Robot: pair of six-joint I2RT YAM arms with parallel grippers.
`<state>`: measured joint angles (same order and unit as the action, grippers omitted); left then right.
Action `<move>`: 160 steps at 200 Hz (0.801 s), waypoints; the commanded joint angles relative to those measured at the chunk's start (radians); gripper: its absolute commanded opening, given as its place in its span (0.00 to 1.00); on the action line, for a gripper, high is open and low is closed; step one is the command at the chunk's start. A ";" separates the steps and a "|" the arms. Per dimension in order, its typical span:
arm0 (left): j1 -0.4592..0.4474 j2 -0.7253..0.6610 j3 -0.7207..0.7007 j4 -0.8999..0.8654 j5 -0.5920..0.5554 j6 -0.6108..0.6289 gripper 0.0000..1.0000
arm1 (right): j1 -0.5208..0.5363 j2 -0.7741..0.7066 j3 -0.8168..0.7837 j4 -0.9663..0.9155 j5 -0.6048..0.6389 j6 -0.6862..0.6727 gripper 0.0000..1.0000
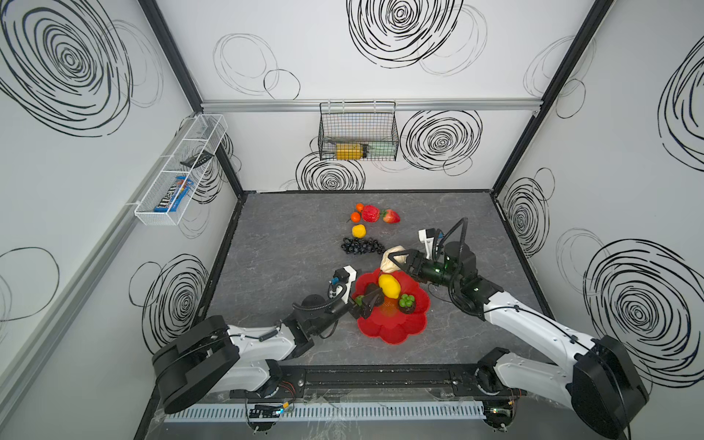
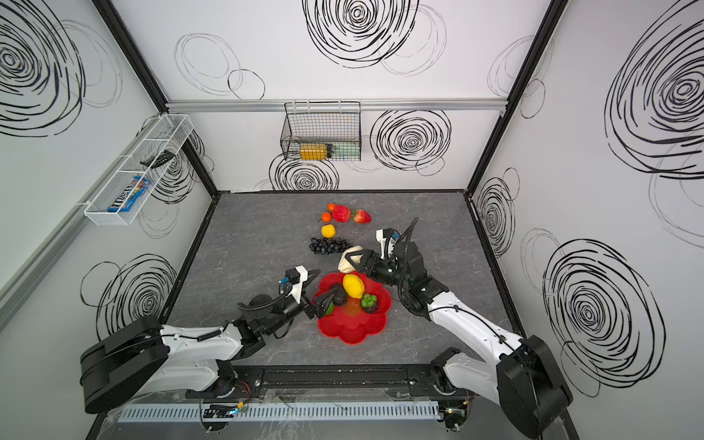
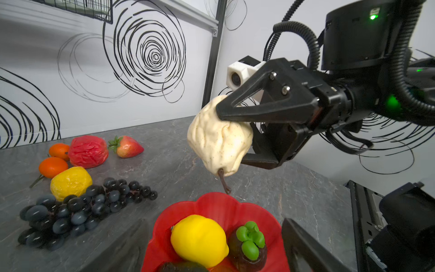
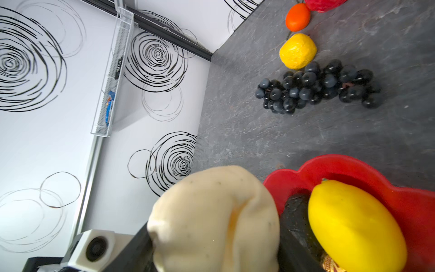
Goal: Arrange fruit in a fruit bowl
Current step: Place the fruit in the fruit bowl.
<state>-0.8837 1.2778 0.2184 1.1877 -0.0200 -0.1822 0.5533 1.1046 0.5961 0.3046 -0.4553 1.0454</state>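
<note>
- Left gripper (image 2: 322, 287): nearest item. It sits low over the bowl's near-left petals with its jaws spread wide and nothing clamped between them. Judgement: it should hold off or clear out while the other arm delivers.
- Fruit bowl (image 1: 396, 335): red, with a scalloped rim, standing on the grey table (image 1: 285, 266) near the front centre. The near and right-hand petals are bare. Judgement: that bare part is the best spot to aim for.
- Bowl contents: large lemon (image 1: 389, 285) towards the far side, dark fruit with a green cap (image 1: 407, 303) to its right, avocado (image 2: 338, 295) to its left just beside the left gripper's finger.
- Step in hand, judged: placing the beige piece. Carry it inward past the lemon, lower it close to the bowl floor, then release. Dropped from height onto the lemon, it would likely roll out.
- Beige piece (image 4: 211, 216): wrinkled and pear-like, hanging stem down above the bowl's far rim, clear of the table.
- Right gripper (image 3: 231, 136): closed about halfway on the beige piece, one finger on each flank, reaching in from the right.
- Awaiting collection on the table beyond the bowl: grape bunch (image 1: 362, 245), small lemon (image 1: 359, 231), two tangerines (image 1: 355, 217), red apple (image 1: 370, 214), strawberry (image 1: 391, 216).
</note>
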 commanded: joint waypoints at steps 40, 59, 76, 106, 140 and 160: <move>-0.013 0.121 0.071 0.291 0.041 0.070 0.92 | 0.023 -0.051 -0.058 0.092 -0.040 0.089 0.67; -0.014 0.146 0.096 0.284 0.041 0.069 0.90 | 0.031 -0.051 -0.065 0.103 -0.043 0.095 0.67; -0.015 0.169 0.117 0.283 0.036 0.067 0.89 | 0.038 -0.051 -0.068 0.112 -0.045 0.101 0.67; -0.019 0.213 0.155 0.276 0.052 0.071 0.86 | 0.050 -0.055 -0.070 0.121 -0.044 0.116 0.67; -0.018 0.245 0.169 0.287 0.037 0.060 0.82 | 0.078 -0.066 -0.070 0.125 -0.024 0.123 0.67; -0.020 0.252 0.174 0.283 0.025 0.058 0.79 | 0.091 -0.067 -0.073 0.131 -0.019 0.128 0.67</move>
<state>-0.8967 1.5185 0.3668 1.3731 0.0139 -0.1352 0.6266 1.0599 0.5335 0.3828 -0.4843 1.1538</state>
